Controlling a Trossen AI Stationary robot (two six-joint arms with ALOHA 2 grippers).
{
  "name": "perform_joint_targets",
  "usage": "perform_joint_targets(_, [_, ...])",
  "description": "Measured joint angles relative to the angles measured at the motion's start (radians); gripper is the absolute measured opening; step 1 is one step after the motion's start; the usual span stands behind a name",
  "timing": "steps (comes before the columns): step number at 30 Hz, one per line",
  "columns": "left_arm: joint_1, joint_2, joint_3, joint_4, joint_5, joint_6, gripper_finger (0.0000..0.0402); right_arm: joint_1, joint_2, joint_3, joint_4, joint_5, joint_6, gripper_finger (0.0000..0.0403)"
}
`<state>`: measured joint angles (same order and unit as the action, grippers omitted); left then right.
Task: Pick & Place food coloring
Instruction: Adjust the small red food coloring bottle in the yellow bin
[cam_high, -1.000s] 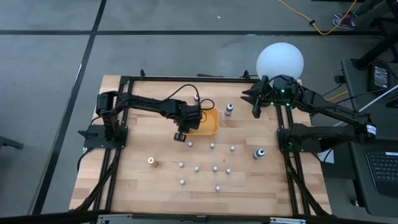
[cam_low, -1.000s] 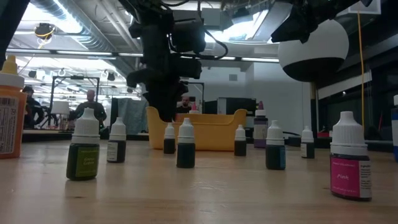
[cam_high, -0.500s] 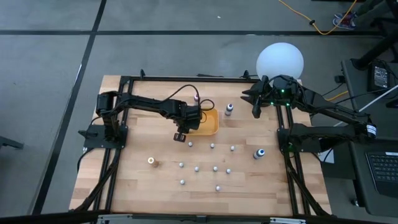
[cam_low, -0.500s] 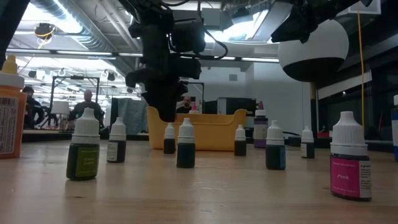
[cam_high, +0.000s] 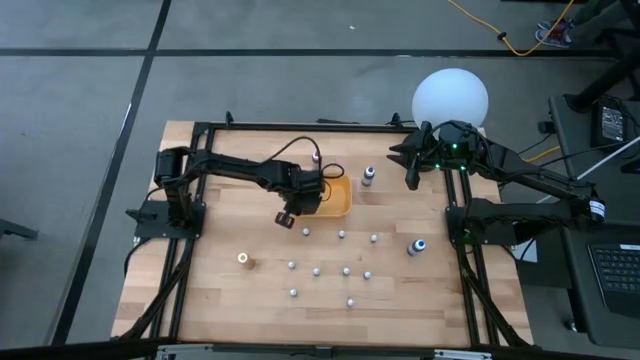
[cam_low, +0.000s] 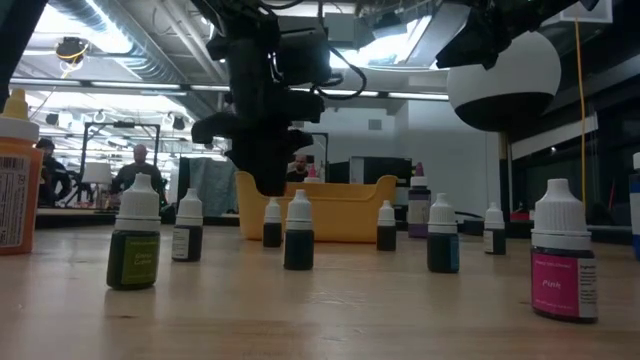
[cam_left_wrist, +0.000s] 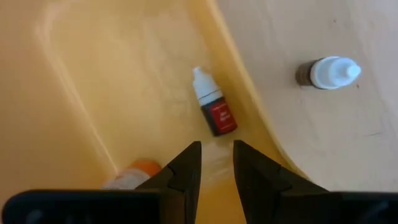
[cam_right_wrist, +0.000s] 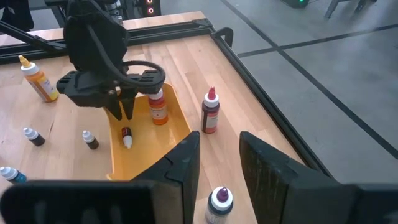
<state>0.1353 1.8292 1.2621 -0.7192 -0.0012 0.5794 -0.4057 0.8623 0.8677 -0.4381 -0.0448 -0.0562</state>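
Since a second ago our left gripper (cam_left_wrist: 214, 163) has shifted slightly above the orange tray (cam_high: 341, 207), and its jaws now stand parted with nothing between them. A small red-labelled bottle (cam_left_wrist: 213, 110) lies on its side on the tray floor just ahead of the fingers, so we judge it released there. Other bottles (cam_high: 345, 271) stand scattered on the table (cam_high: 220, 280), awaiting pickup. Our right gripper (cam_right_wrist: 219, 158) waits at the far right corner, jaws apart and empty.
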Motion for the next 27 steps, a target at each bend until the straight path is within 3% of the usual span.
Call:
perform_joint_targets(6, [-0.004, 0.005, 0.001, 0.026, 0.029, 0.07, 0.0101, 0.0, 0.0, 0.0, -0.001, 0.0, 0.002, 0.0116])
perform_joint_targets(17, [0.005, 0.032, 0.002, 0.054, 0.024, 0.116, 0.0183, 0.0, 0.0, 0.0, -0.001, 0.0, 0.0, 0.0116])
perform_joint_targets(27, [0.027, 0.046, 0.002, 0.074, 0.022, 0.182, 0.0192, 0.0, 0.0, 0.0, -0.001, 0.0, 0.002, 0.0116])
